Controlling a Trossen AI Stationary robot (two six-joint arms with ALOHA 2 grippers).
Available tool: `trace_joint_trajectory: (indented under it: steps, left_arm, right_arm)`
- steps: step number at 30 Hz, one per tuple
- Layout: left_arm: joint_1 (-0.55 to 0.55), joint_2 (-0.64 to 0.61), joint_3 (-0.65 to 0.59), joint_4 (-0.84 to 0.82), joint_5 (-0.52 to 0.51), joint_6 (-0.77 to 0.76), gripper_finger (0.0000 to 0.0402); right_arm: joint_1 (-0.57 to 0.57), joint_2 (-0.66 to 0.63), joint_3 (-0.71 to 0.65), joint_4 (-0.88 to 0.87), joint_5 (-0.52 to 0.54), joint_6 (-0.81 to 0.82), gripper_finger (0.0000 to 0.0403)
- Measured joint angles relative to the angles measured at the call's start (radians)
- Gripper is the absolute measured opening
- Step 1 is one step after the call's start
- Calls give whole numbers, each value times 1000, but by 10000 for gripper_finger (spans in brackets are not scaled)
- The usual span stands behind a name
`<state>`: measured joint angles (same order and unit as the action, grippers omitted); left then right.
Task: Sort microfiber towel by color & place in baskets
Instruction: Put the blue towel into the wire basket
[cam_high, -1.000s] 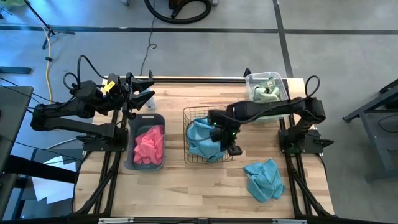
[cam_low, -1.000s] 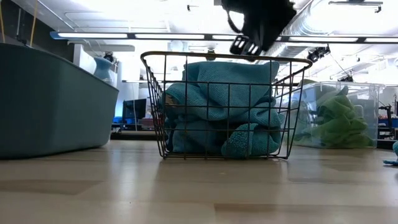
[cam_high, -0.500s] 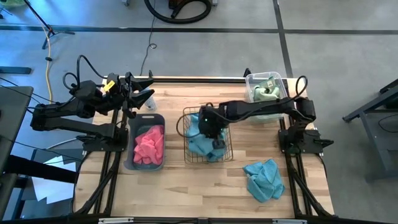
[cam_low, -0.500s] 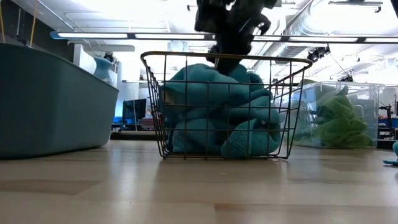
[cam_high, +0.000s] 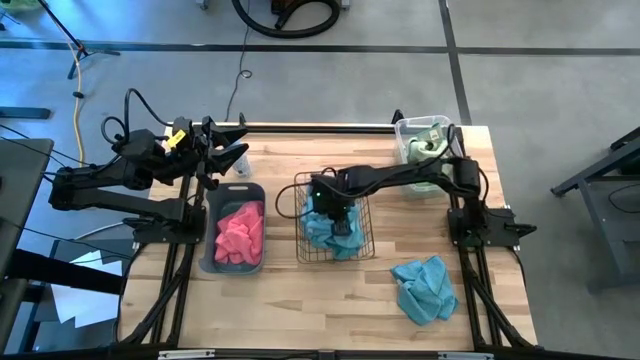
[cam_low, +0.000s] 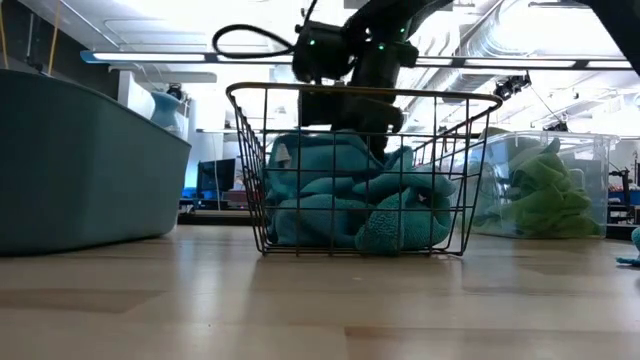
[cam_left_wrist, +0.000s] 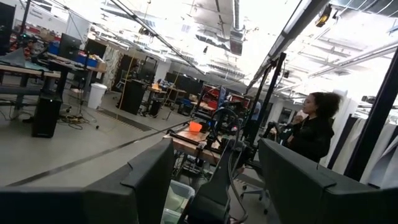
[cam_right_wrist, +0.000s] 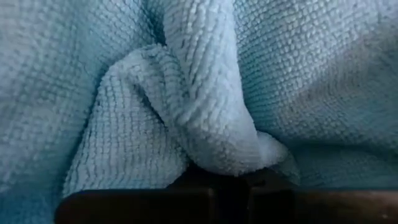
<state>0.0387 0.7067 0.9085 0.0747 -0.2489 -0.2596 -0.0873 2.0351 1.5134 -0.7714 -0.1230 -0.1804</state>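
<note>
Right pincer (cam_high: 330, 215) now lower, pinching teal towel (cam_high: 335, 232) in wire basket (cam_high: 368, 243).

Right pincer (cam_high: 330, 213) in wire basket (cam_high: 361, 249), seemingly pinching towel (cam_low: 340, 200).

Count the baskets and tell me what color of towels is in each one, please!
Grey tub with pink towels: 1
Wire basket with blue towels: 1
Clear bin with green towels: 1
Total: 3 baskets. One more blue towel lies on the table, outside them.
</note>
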Motion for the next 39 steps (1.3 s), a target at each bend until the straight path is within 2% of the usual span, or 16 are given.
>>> trace_joint_trajectory:
  steps: [4,10,19,23,28,34,39]
  left_arm:
    - [0,0,0,-2,0,0,225]
    - [0,0,0,-3,1,0,225]
    - [0,0,0,-5,3,0,225]
    - [0,0,0,-9,3,1,225]
    - [0,0,0,-12,3,0,225]
    - [0,0,0,-12,1,1,225]
    - [0,0,0,-12,1,0,225]
  right_arm:
    - [5,37,2,0,0,4,0]
    - [2,16,44,-51,5,-27,0]
    - [-24,-36,260,-284,3,-97,0]
    - [-31,-38,357,-334,3,-156,0]
    - [-37,-40,436,-355,3,-156,0]
    - [-37,-46,451,-388,-1,-154,0]
    - [-46,-113,391,-444,-55,-160,0]
